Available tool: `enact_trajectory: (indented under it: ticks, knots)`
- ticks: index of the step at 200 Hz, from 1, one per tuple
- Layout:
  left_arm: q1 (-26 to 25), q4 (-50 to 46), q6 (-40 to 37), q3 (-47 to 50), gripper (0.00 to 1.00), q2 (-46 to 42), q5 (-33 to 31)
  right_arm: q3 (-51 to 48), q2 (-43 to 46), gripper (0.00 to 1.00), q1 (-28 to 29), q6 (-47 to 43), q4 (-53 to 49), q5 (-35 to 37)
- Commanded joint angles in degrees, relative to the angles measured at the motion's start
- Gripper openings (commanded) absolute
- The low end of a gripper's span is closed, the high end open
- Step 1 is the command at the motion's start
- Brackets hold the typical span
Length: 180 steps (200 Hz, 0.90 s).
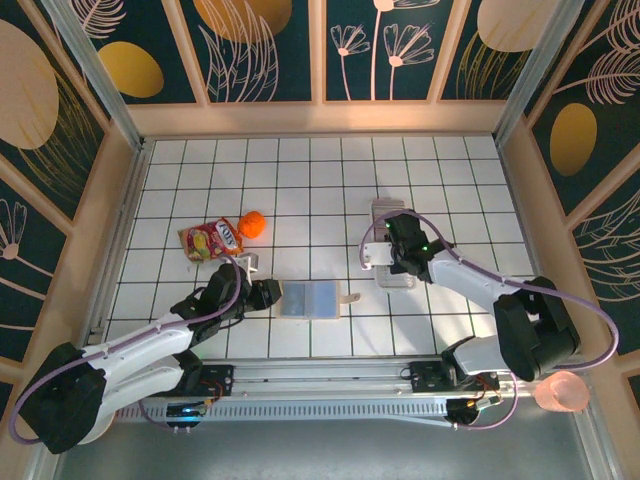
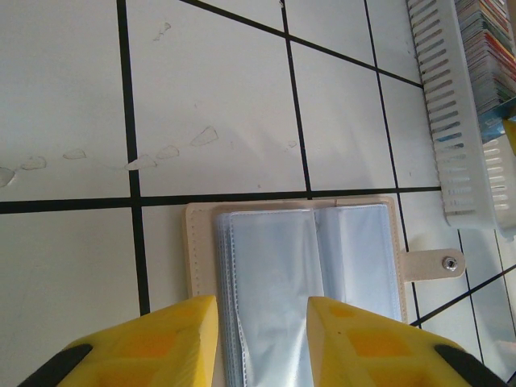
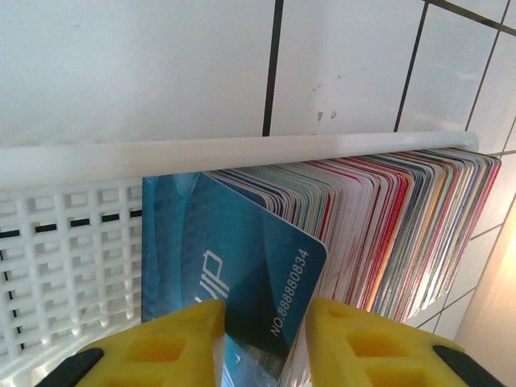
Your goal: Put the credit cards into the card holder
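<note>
Beige leather-like card holder [image 2: 306, 250] is lying open on the white tiled surface [image 2: 64, 97] under the partly open left gripper [image 2: 262, 314], while the right gripper [image 3: 262, 314] is pinching a blue credit card [image 3: 242, 258] in a lattice tray [image 3: 72, 242].

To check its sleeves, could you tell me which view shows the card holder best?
The left wrist view: the card holder lies open up close, clear sleeves and snap tab plain. The top external view shows it small, between the arms.
</note>
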<state>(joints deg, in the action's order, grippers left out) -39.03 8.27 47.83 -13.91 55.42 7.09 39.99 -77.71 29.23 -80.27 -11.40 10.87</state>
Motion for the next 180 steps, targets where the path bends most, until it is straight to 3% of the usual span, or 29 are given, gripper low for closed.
enact_trajectory:
  ticks: [1,150,180]
  knots:
    - [-0.3,-0.9,0.5,0.7,0.34,-0.6,0.4,-0.3,1.4,0.28,-0.4,0.1,0.3,0.4]
    - [-0.3,-1.2,0.8,0.8,0.32,-0.7,0.5,0.4,5.7,0.20,0.6,1.9,-3.0,0.0]
    - [-0.2,-1.2,0.9,1.0,0.32,-0.5,0.6,0.6,6.4,0.15,0.9,2.6,-3.7,-0.5]
